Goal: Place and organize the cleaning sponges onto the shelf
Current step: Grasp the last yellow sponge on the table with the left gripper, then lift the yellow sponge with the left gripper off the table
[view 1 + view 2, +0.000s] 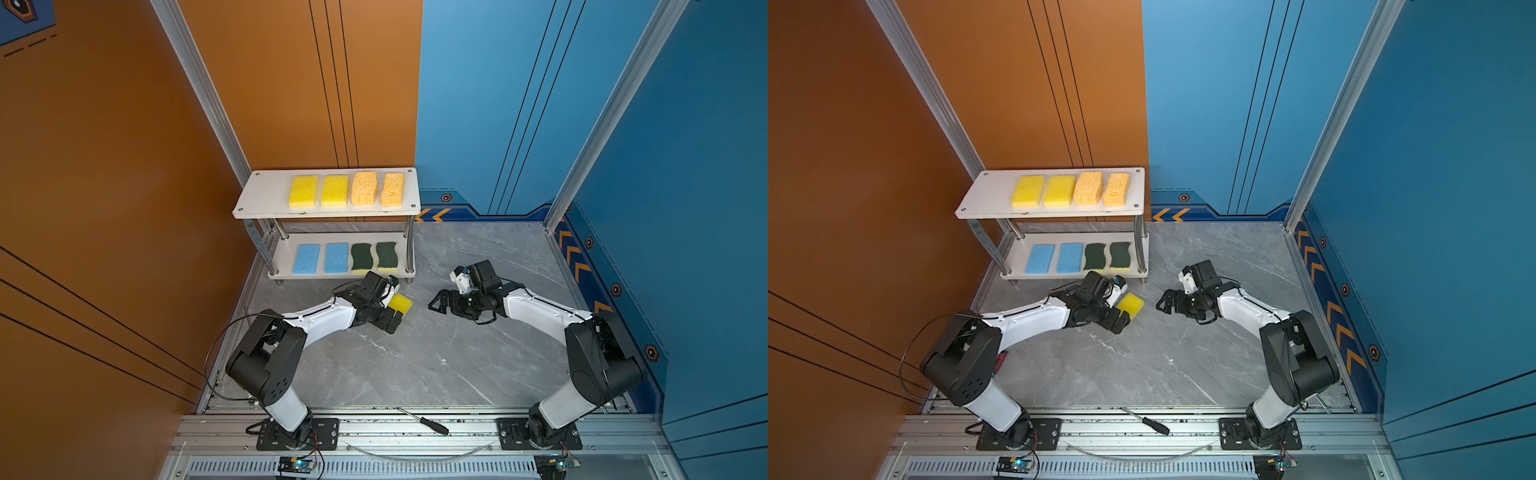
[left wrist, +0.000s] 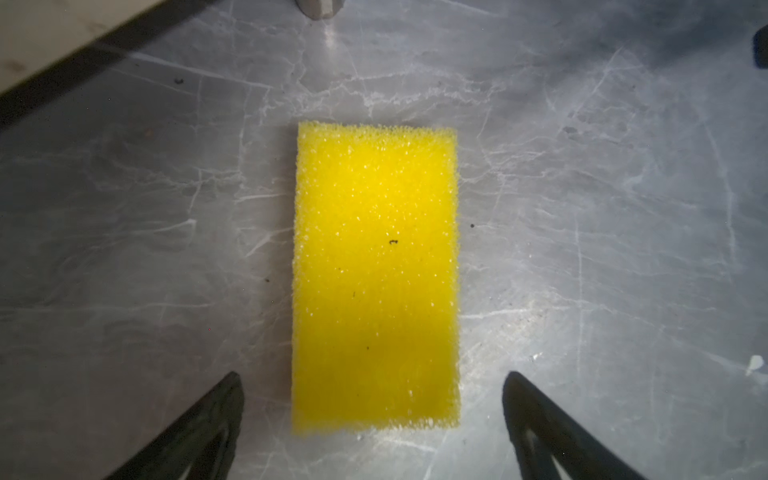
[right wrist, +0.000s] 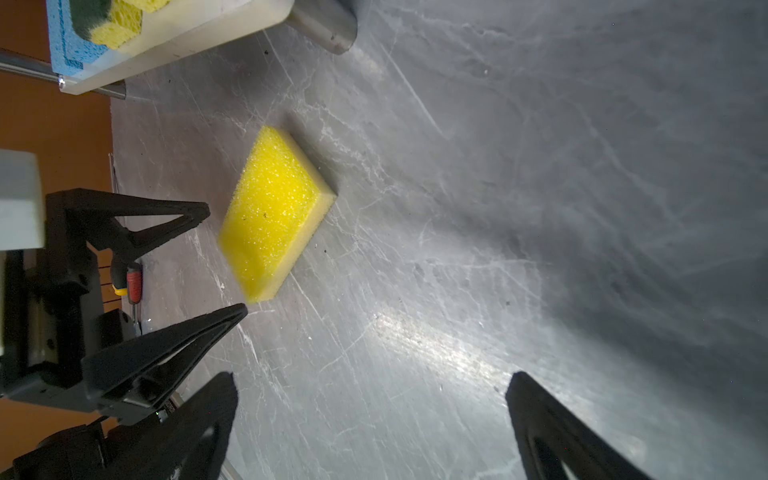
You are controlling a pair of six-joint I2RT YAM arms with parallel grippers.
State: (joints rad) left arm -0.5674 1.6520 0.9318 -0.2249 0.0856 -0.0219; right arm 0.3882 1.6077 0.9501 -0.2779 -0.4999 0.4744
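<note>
The shelf (image 1: 266,199) (image 1: 988,199) stands at the back left. Its top board carries two yellow sponges (image 1: 303,191) and two orange ones (image 1: 365,189). Its lower board holds two blue sponges (image 1: 306,258) and two green-on-yellow ones (image 1: 361,257). A third yellow sponge (image 1: 402,302) (image 1: 1131,303) (image 2: 376,274) (image 3: 274,212) lies flat on the table in front of the shelf. My left gripper (image 1: 397,306) (image 1: 1121,305) (image 2: 372,376) is open and straddles its near end without touching it. My right gripper (image 1: 434,303) (image 1: 1163,301) (image 3: 372,376) is open and empty, to the sponge's right.
A black-handled screwdriver (image 1: 424,420) lies on the front metal rail. The shelf's chrome leg (image 3: 328,29) and lower board edge stand close behind the loose sponge. Orange and blue walls with aluminium posts close in the grey marble table (image 1: 415,365).
</note>
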